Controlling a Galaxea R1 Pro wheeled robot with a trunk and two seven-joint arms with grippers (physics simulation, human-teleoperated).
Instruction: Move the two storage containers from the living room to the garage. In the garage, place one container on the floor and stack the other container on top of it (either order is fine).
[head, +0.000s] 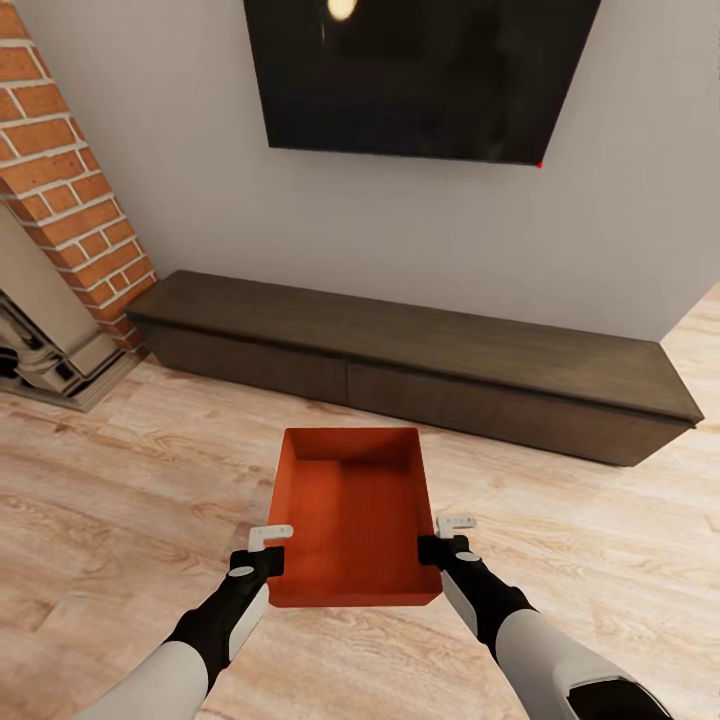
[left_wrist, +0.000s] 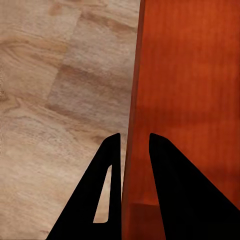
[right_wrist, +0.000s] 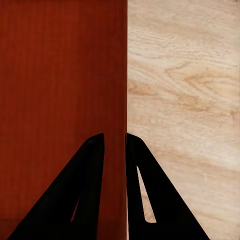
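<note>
Head view: one storage container (head: 354, 515) sits between the left tool (head: 270, 548) and right tool (head: 446, 537), each at a long side wall near the nearer end, above the wood floor (head: 120, 480), short of the dark bench (head: 420, 360). It looks stiff, light and smooth; thin walls suit rim pinches.

Left wrist view: the left tool (left_wrist: 134, 155) straddles one wall, pinching it.

Right wrist view: the right tool (right_wrist: 116, 150) pinches the opposite wall.
</note>
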